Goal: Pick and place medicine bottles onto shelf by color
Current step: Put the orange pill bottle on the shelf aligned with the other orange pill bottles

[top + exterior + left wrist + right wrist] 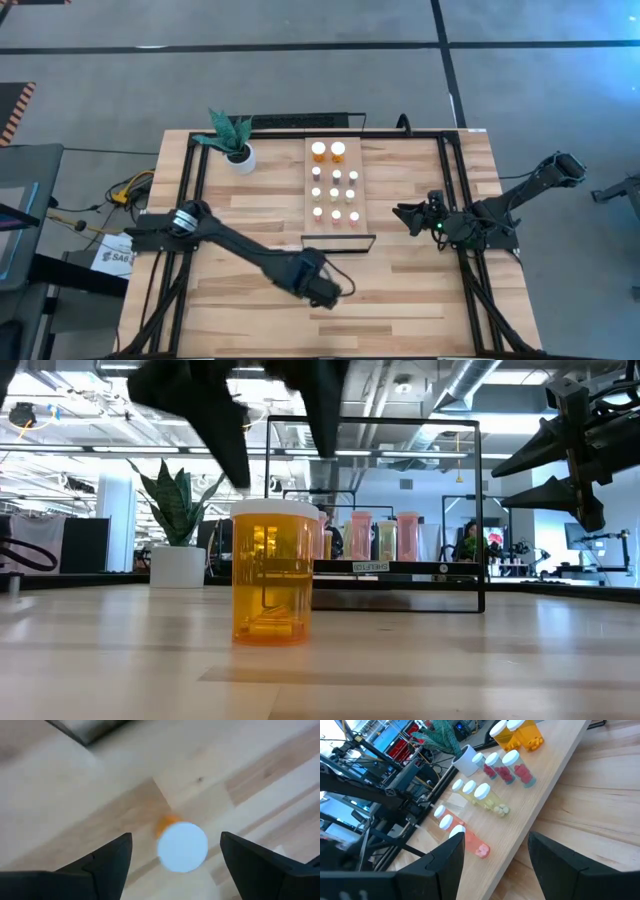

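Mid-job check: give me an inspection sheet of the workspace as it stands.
Surface: plank wooden table.
Job's things: light-wood shelf holds rows of white-capped bottles; one large orange white-capped bottle stands upright on the table.
Clutter: white pot with green plant.
Grippers: left gripper above the orange bottle, fingers open, apart from it; right gripper waits beside the shelf, open.
Cables: yellow cable off the table's left.
Surroundings: grey floor.
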`<state>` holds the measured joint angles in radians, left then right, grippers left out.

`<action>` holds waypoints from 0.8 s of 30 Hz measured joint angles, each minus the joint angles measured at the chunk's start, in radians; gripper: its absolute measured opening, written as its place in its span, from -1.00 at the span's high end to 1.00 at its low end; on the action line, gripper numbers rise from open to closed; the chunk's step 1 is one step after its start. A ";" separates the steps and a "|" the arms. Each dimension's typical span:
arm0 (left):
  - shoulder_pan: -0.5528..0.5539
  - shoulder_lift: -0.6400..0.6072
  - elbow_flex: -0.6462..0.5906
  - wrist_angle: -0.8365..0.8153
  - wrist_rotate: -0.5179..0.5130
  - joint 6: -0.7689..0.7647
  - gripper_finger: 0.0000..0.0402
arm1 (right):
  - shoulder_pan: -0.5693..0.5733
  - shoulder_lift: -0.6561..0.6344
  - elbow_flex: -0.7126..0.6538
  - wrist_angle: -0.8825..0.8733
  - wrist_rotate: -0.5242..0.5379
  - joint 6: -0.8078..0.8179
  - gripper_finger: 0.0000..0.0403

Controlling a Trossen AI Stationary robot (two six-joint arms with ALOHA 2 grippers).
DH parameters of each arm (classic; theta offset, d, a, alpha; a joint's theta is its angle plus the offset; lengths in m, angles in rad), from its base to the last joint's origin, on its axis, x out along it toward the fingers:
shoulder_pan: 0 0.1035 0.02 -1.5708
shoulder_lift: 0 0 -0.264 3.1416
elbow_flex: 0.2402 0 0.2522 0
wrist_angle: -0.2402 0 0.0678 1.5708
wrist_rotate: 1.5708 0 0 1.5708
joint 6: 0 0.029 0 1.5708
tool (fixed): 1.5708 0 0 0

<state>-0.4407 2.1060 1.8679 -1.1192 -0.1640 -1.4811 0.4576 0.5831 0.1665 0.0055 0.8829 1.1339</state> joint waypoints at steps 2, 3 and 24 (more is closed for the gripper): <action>-0.029 -0.035 0.000 -0.049 -0.090 -0.003 -0.45 | 0.000 0.000 0.000 0.000 0.000 0.000 -0.19; -0.045 -0.051 0.000 -0.078 -0.135 -0.004 -0.45 | 0.000 0.000 0.000 0.000 0.000 0.000 -0.19; -0.339 -0.640 -0.557 -0.336 -0.689 -0.177 -0.45 | 0.000 0.000 0.000 0.000 0.000 0.000 -0.19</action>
<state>-0.7799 1.4663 1.3109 -1.4557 -0.8532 -1.6585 0.4576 0.5831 0.1665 0.0054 0.8829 1.1339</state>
